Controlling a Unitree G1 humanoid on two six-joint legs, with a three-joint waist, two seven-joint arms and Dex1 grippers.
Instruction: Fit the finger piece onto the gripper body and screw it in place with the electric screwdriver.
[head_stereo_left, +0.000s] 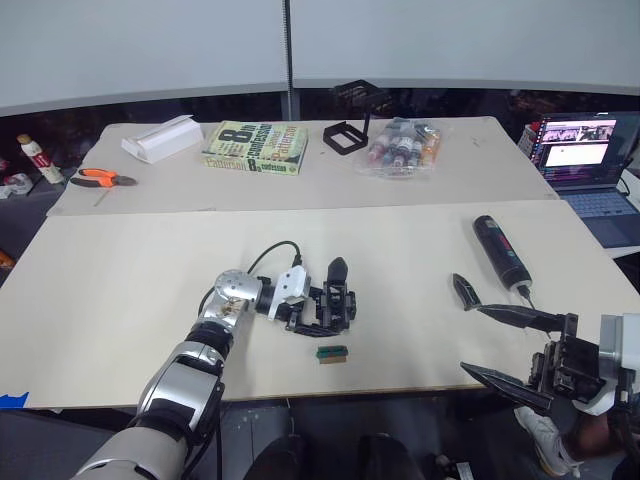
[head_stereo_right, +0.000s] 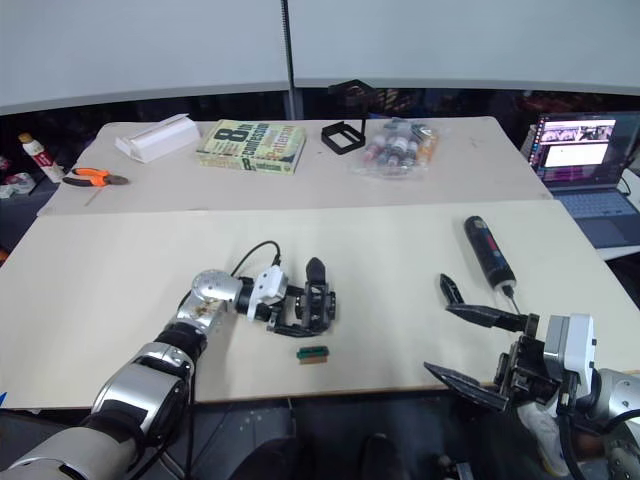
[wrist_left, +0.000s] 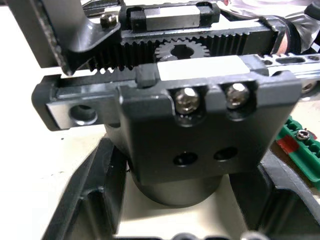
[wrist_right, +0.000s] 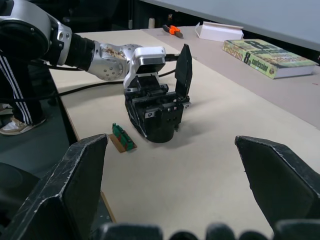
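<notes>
The gripper body (head_stereo_left: 338, 298), a chunky black block with one pointed finger sticking up, sits mid-table. My left gripper (head_stereo_left: 306, 308) is opening around it, its fingers (wrist_left: 87, 200) flanking the block's round base (wrist_left: 200, 140). The finger piece (head_stereo_left: 465, 290), a small black wedge, lies on the table to the right. Just beyond it lies the electric screwdriver (head_stereo_left: 500, 252), a long black cylinder with its bit pointing toward the front edge. My right gripper (head_stereo_left: 497, 347) hovers open and holds nothing near the front right edge, a little in front of the finger piece.
A small green block (head_stereo_left: 332, 352) lies just in front of the gripper body. On the far table sit a white box (head_stereo_left: 160, 138), a book (head_stereo_left: 255, 148), orange-handled pliers (head_stereo_left: 100, 178), a black frame (head_stereo_left: 348, 135) and a bag of bottles (head_stereo_left: 403, 145). A laptop (head_stereo_left: 590, 160) stands at the right.
</notes>
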